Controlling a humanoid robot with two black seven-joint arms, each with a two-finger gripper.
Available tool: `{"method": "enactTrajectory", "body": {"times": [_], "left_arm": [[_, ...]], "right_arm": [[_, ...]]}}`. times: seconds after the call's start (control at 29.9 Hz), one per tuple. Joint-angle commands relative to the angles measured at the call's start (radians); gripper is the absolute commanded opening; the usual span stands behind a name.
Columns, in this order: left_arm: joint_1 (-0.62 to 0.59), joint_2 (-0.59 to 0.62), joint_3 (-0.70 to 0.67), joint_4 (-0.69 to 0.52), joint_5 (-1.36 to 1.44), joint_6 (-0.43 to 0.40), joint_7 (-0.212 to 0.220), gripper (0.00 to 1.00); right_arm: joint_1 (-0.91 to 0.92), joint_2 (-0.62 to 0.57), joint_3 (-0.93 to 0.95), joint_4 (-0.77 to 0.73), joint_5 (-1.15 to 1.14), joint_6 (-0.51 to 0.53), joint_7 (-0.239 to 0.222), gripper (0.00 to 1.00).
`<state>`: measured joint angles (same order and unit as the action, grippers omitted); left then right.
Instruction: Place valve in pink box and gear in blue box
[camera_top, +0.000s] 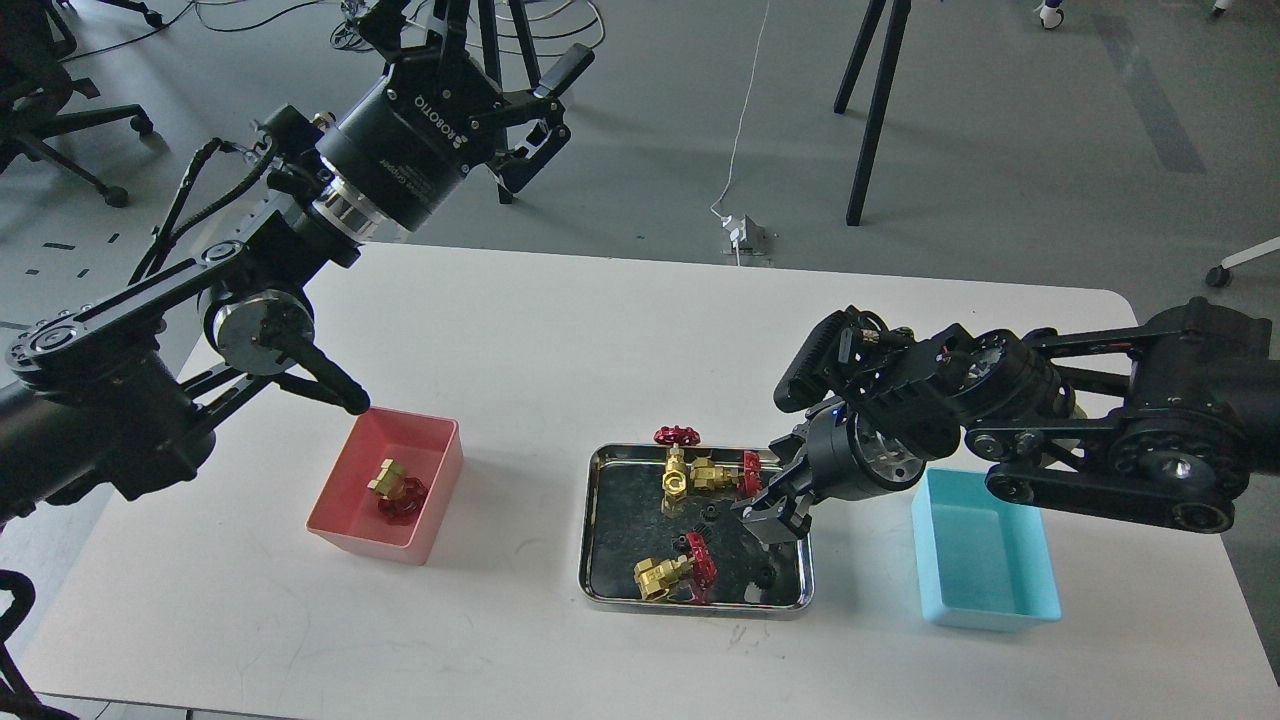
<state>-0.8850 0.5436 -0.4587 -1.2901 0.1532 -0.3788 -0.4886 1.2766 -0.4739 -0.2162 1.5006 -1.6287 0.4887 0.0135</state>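
One valve (395, 490) lies in the pink box (440, 505) at the left. Three more valves lie in the steel tray (592, 560): one upright at the back (677, 462), one beside it (722, 474) and one at the front (672, 573). Tiny black gears lie among them, one near the middle (708, 513) and one at the front right (765, 576). The blue box (985, 550) at the right holds nothing. My right gripper (770, 515) hangs open low over the tray's right part, just above the gears. My left gripper (545, 115) is open and empty, high over the table's left part.
The white table (560, 350) has rounded corners, with its front edge close below the boxes. My left arm's elbow (255, 325) hangs just behind the pink box. Tripod legs (865, 110) and a power strip (745, 235) stand on the floor beyond the table.
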Motion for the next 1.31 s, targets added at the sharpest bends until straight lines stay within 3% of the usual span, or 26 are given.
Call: {"method": "enactTrajectory", "body": {"times": [0.0, 0.47, 1.27], "left_arm": [[0.014, -0.001, 0.000, 0.006, 0.000, -0.002, 0.000, 0.87], [0.044, -0.001, 0.000, 0.006, 0.000, -0.002, 0.000, 0.88], [0.060, -0.054, 0.002, 0.038, 0.002, -0.006, 0.000, 0.89]], "right_arm": [[-0.006, 0.063, -0.029, -0.026, 0.000, 0.000, 0.000, 0.77], [-0.063, 0.067, -0.097, -0.045, -0.051, 0.000, -0.006, 0.59], [-0.129, 0.080, -0.088, -0.089, -0.054, 0.000, -0.012, 0.57]]}}
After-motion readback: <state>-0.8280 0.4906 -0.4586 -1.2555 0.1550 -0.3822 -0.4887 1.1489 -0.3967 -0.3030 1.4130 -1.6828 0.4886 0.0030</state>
